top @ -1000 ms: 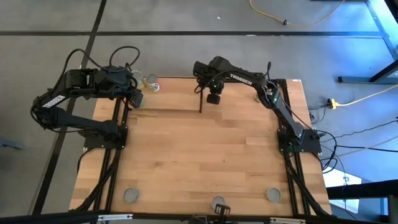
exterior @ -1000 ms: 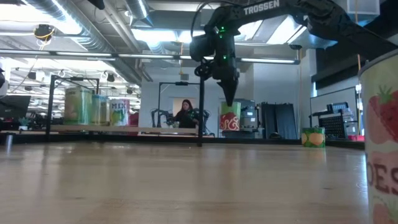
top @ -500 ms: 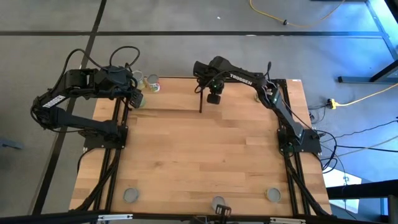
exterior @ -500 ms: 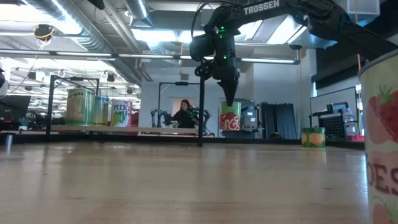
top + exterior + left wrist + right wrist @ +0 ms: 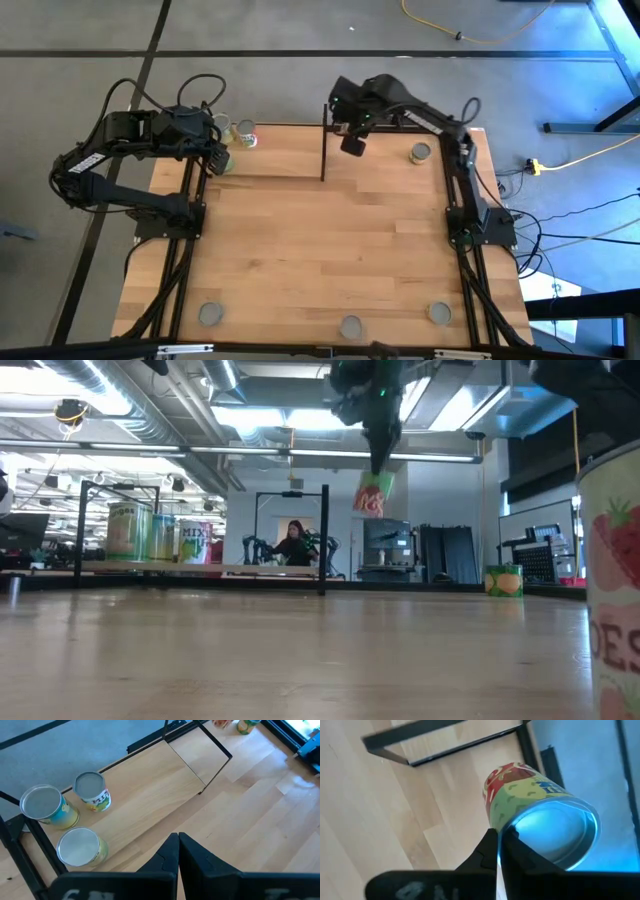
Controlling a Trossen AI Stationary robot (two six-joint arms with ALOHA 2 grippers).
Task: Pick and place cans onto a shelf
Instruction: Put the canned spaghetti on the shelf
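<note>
My right gripper [image 5: 352, 143] is shut on a red-and-green can [image 5: 371, 495] and holds it high above the table's far side, just right of the shelf's black end post. The shelf [image 5: 280, 150] is a narrow light-wood plank along the far edge. Three cans [image 5: 92, 790] stand upright on its left end, and they also show in the low view [image 5: 160, 535]. My left gripper [image 5: 178, 845] is shut and empty, above the table beside those cans [image 5: 222, 160]. My right gripper pinches the can at the rim of its silver end [image 5: 507, 827] between its two fingers [image 5: 490, 847]. The fingers point down from above. The can hangs tilted below the fingertips [image 5: 380, 468], lifted clear of the table and the shelf.
One can [image 5: 419, 153] stands on the table at the far right. Three more cans stand along the near edge [image 5: 209, 314], [image 5: 350, 326], [image 5: 439, 313]. One of them looms at the right of the low view [image 5: 610, 580]. Black shelf rods [image 5: 323, 140] stand beside my right gripper.
My right gripper has gone up and a little toward the table's right and far edge with the red-and-green can. The can hung just above the table then. Now it is lifted higher and hangs tilted.
</note>
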